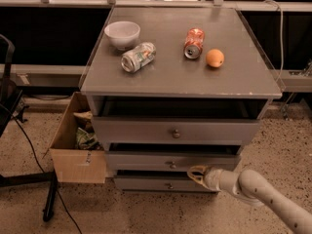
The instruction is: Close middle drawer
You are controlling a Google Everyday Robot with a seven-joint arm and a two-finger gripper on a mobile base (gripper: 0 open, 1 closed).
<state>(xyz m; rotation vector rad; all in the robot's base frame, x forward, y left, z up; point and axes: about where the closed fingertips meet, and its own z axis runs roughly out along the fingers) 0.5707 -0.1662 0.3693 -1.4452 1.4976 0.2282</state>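
The grey cabinet has three drawers. The middle drawer, with a small round knob at its centre, is out only a little, with a thin dark gap above its front. My gripper is at the end of the white arm coming from the lower right. Its tan fingertips touch the lower right part of the middle drawer's front, just right of the knob. The top drawer stands out further, with dark space above it. The bottom drawer sits below, nearly in.
On the cabinet top are a white bowl, a crushed silver can, a red can and an orange. A cardboard box with rubbish stands left of the cabinet. A black chair base and cables are at far left.
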